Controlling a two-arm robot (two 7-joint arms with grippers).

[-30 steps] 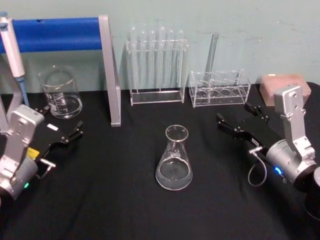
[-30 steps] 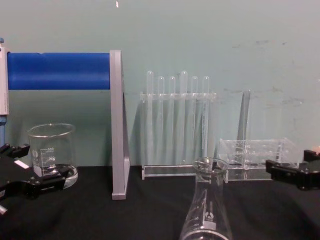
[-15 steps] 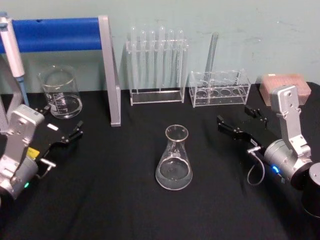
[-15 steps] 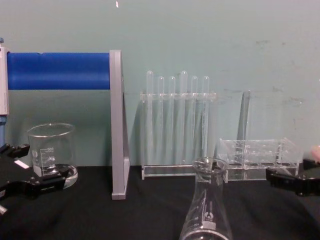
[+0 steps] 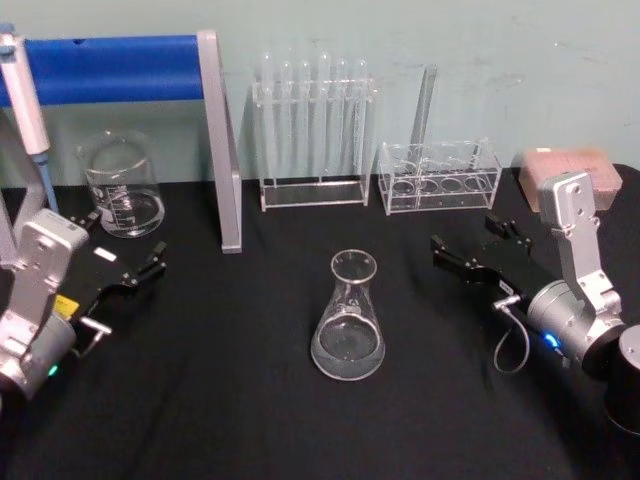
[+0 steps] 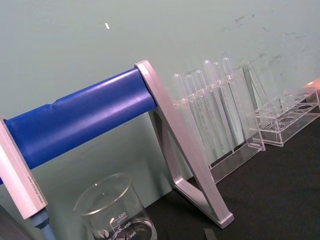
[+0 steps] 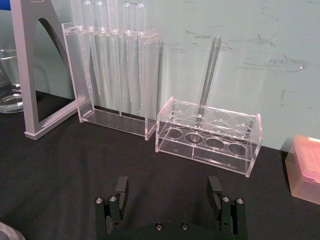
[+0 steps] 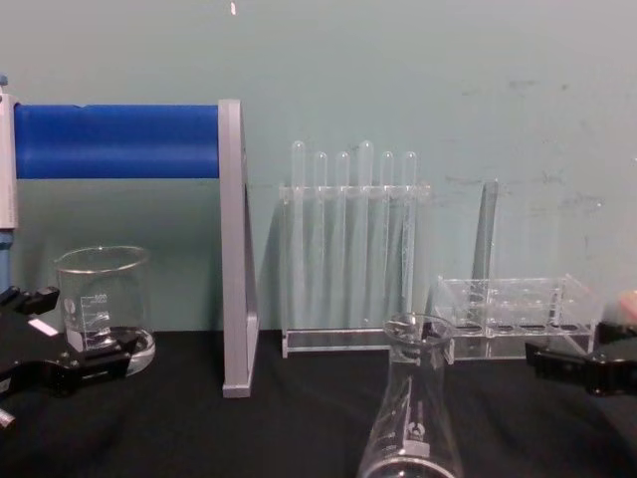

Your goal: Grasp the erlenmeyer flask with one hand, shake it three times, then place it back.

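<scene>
Off to the right of the flask [image 5: 348,320], my right gripper [image 5: 472,253] hangs well above the black table [image 5: 230,400], fingers spread wide, nothing in them. Flask stands upright mid-table, well apart from it and untouched. Left gripper [image 5: 125,267] is parked far left by the beaker [image 5: 122,187], fingers apart too. My worry: the glass is slick and tapered, so a grab low on the cone could squirt it out or tip it toward the test tube racks [image 5: 437,178] behind.
</scene>
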